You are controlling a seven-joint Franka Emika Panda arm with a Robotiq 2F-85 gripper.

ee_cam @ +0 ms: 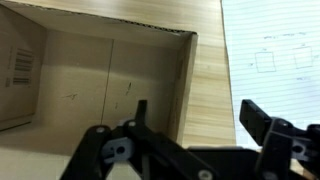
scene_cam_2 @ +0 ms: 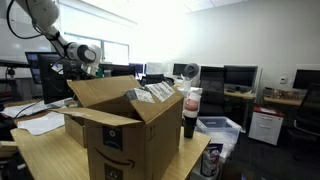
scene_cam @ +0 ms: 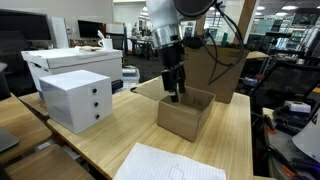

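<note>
A small open cardboard box [scene_cam: 187, 115] stands on the wooden table [scene_cam: 232, 140]. My gripper [scene_cam: 174, 92] hangs just above its open top, fingers pointing down. In the wrist view the gripper [ee_cam: 197, 115] is open and holds nothing. Its left finger [ee_cam: 140, 112] is over the box's bare inside [ee_cam: 100, 80]. Its right finger [ee_cam: 256, 120] is outside, over the table, so the box's wall [ee_cam: 185, 75] lies between them. In an exterior view only the arm [scene_cam_2: 82, 50] shows, and the gripper is hidden behind a large cardboard box [scene_cam_2: 120, 125].
A white drawer unit [scene_cam: 78, 98] stands left of the small box, with a bigger white case [scene_cam: 70, 60] behind it. A lined sheet [scene_cam: 170, 163] lies near the front edge. A large cardboard box [scene_cam: 215, 68] stands behind. A white and black bottle [scene_cam_2: 190, 112] stands beside the large box.
</note>
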